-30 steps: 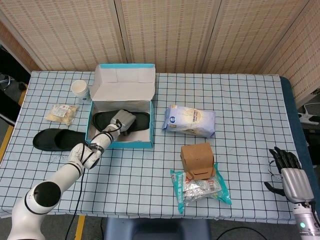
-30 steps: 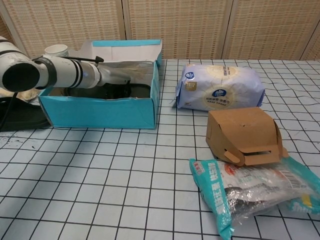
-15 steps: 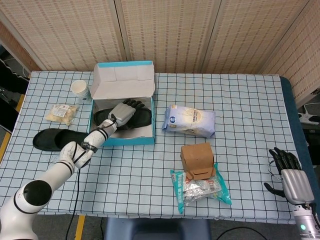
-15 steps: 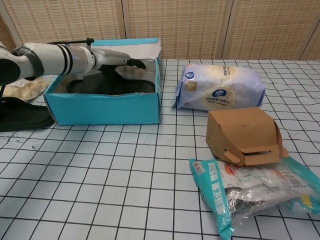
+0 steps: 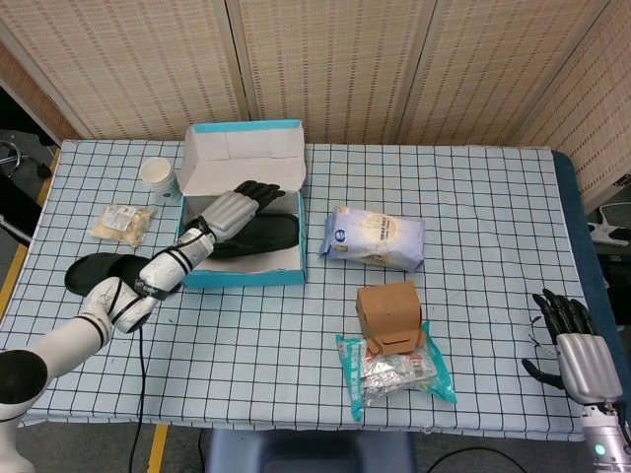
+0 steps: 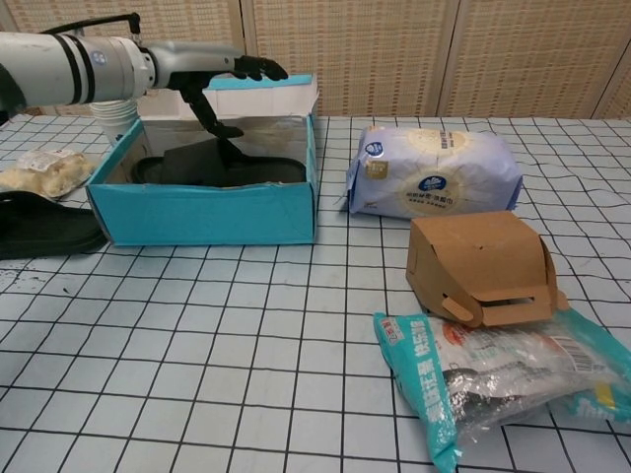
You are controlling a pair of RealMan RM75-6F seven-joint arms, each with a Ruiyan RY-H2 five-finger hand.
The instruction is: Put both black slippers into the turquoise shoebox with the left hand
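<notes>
Lifted clear of the turquoise shoebox (image 5: 240, 271), the left hand (image 5: 234, 206) hangs released above one slipper (image 5: 258, 236); reaching for the second slipper (image 5: 113, 274), its arm could nudge the box.

White segmented arms with black joint rings; left hand (image 5: 229, 209) silver-backed, black-fingered; right hand (image 5: 572, 345) alike

No print is legible: the logos on the white bag (image 6: 434, 172) and the snack packet (image 6: 493, 370) are too blurred.

Bright even light, soft shadows, sharp focus
</notes>
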